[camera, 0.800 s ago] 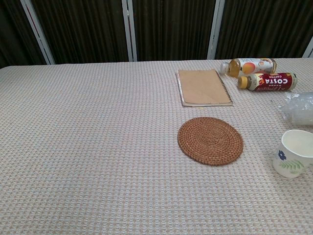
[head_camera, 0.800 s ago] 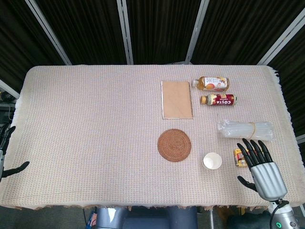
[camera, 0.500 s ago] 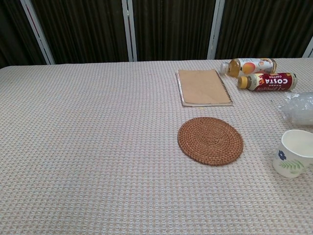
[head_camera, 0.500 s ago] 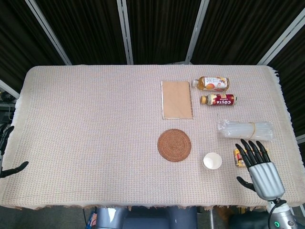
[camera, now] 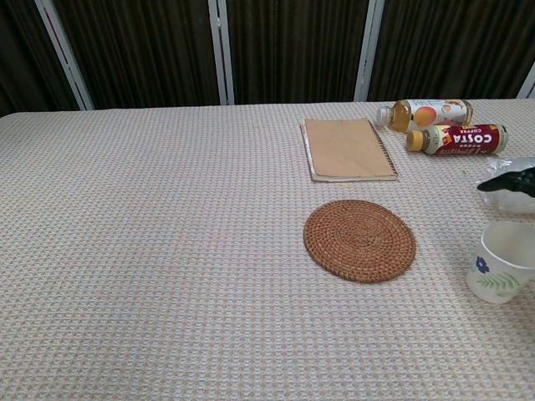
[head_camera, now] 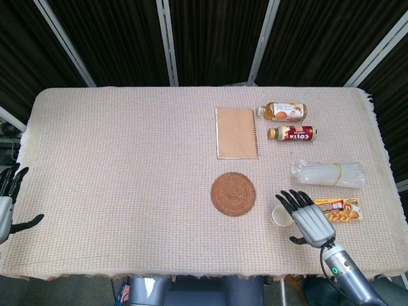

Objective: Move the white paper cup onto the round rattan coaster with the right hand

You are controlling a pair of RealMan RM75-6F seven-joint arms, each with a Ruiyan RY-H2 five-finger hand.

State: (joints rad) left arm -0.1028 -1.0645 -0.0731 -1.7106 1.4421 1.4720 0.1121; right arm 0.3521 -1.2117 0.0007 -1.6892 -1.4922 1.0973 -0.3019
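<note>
The white paper cup [camera: 501, 261], printed with a blue flower and green leaves, stands upright on the cloth to the right of the round rattan coaster [head_camera: 233, 194] [camera: 359, 240]. In the head view my right hand [head_camera: 307, 217] hovers just right of the cup [head_camera: 278, 217] with its fingers spread, hiding only part of it. It holds nothing. Only dark fingertips [camera: 510, 181] of that hand show at the right edge of the chest view, above the cup. My left hand [head_camera: 7, 201] stays open beyond the table's left edge.
A brown notebook [head_camera: 236, 132] lies behind the coaster. Two bottles [head_camera: 285, 112] [head_camera: 292, 133] lie on their sides at the back right. A clear plastic bundle [head_camera: 329, 173] and a yellow snack packet [head_camera: 340, 210] lie right of the cup. The table's front edge is close.
My right hand has moved left from over the snack packet to just right of the cup, uncovering the packet. The cup and coaster have not moved.
</note>
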